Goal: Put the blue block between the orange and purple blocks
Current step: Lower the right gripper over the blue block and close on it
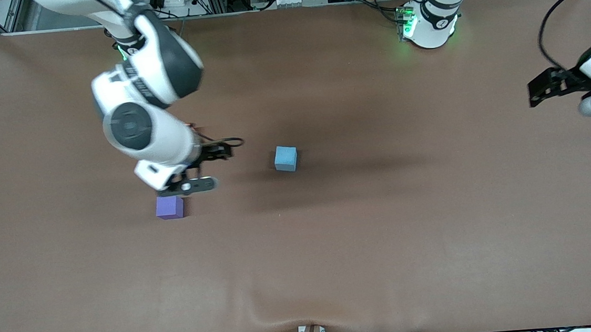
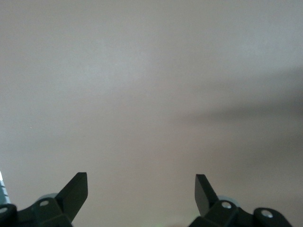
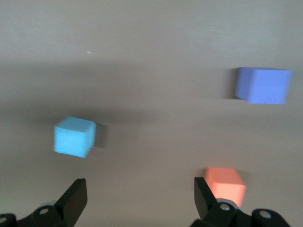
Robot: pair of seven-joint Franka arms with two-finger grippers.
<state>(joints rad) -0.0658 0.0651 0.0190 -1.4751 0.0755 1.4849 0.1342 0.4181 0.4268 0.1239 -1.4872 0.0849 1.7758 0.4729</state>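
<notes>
While the left arm waits at its own end of the surface (image 1: 365,245), its left end effector (image 2: 141,193) hangs with fingers spread wide over bare cloth. The right end effector (image 3: 140,195), fingers likewise spread and holding nothing, hovers above the orange block (image 3: 226,185), which the arm hides from the front camera. The purple block (image 1: 169,207) rests just beside that end effector, nearer the front camera. The blue block (image 1: 286,158) sits alone near the middle of the surface, well apart from the purple block, toward the left arm's end.
</notes>
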